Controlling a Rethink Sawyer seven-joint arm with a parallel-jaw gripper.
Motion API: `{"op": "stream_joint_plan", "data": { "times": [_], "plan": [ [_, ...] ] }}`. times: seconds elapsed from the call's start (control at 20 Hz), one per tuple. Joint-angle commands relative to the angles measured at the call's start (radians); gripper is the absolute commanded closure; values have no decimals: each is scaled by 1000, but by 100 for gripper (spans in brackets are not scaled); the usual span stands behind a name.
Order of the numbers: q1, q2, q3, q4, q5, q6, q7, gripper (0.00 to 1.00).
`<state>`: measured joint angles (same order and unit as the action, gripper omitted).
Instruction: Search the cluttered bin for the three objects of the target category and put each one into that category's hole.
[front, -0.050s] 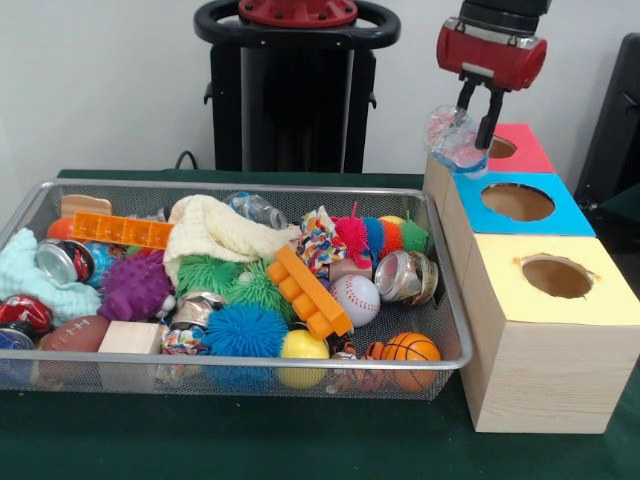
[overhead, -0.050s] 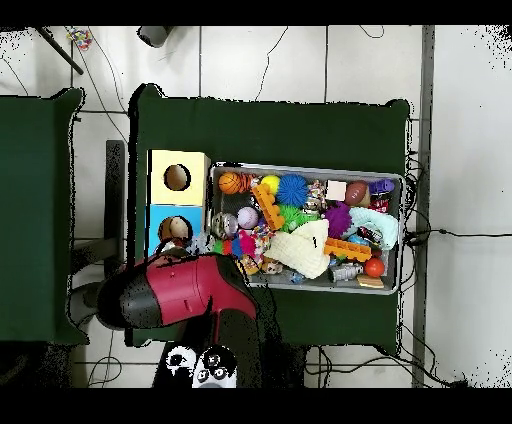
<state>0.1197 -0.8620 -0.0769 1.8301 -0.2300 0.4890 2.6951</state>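
**Kid:** What is in your hand?

**Me:** My gripper (front, -0.050s: 474, 118) is holding a clear crushed plastic bottle (front, -0.050s: 452, 138). The two black fingers pinch its middle, and the bottle sticks out to one side.

**Kid:** Where is it hanging?

**Me:** Let's use the blue box (front, -0.050s: 520, 205) as our marker. The bottle is up in the air, just above the back corner of the blue box, by the edge of the red box (front, -0.050s: 524, 148). The red box sits right behind the blue box. The yellow box (front, -0.050s: 560, 290) sits right in front of it. Each box has one round hole on top.

**Kid:** Can you see it from above?

**Me:** Only a bit of the bottle. From above, my red arm (overhead, -0.050s: 175, 290) covers the red box and a bit of the blue box (overhead, -0.050s: 176, 228).

**Kid:** And all the toys?

**Me:** They are in the wire bin (front, -0.050s: 455, 330), right beside the blue box. A squashed silver can (front, -0.050s: 405, 275) lies at the end of the bin closest to the blue box. A baseball (front, -0.050s: 356, 298) touches that can. A little basketball (front, -0.050s: 410, 350) sits in the bin's front corner. An orange block (front, -0.050s: 308, 292) leans across the middle. A cream cloth (front, -0.050s: 215, 232) is piled behind it. A purple spiky ball (front, -0.050s: 133, 287) is far from the blue box, and another can (front, -0.050s: 64, 262) is farther still.
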Motion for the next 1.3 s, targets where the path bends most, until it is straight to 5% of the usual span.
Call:
{"op": "stream_joint_plan", "data": {
  "times": [0.05, 0.7, 1.3],
  "plan": [
    [8, 41, 29, -47, 29, 99, 48, 100],
    [8, 54, 42, -129, 47, 200, 20, 100],
    [41, 147, 27, -231, 31, 217, 65, 100]
  ]
}}
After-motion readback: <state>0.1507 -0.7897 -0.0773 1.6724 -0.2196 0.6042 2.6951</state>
